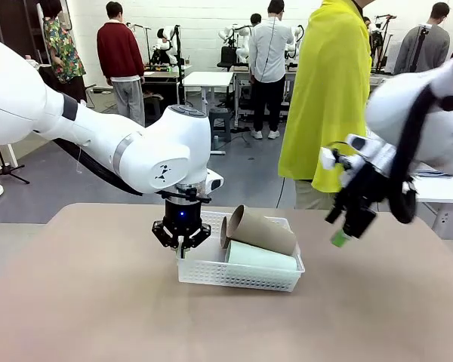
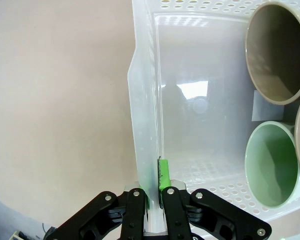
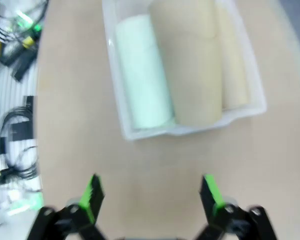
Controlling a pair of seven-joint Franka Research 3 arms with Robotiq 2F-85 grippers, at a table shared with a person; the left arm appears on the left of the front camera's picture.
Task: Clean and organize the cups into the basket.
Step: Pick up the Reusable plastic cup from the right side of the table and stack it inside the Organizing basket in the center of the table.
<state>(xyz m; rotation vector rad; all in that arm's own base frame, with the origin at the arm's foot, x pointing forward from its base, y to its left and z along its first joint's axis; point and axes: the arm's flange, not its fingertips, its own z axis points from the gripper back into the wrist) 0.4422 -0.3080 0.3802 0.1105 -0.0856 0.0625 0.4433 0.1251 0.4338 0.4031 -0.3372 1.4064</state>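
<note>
left end effector (image 2: 153, 192) pinching basket (image 2: 145, 125) wall

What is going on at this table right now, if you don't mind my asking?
The left gripper is shut on the side wall of the white basket. A mint green cup and two tan cups lie on their sides inside it. The right gripper hangs open above the table, holding nothing.

Glossy translucent white plastic basket (image 2: 190, 100), matt smooth cups (image 2: 277, 50).
</note>
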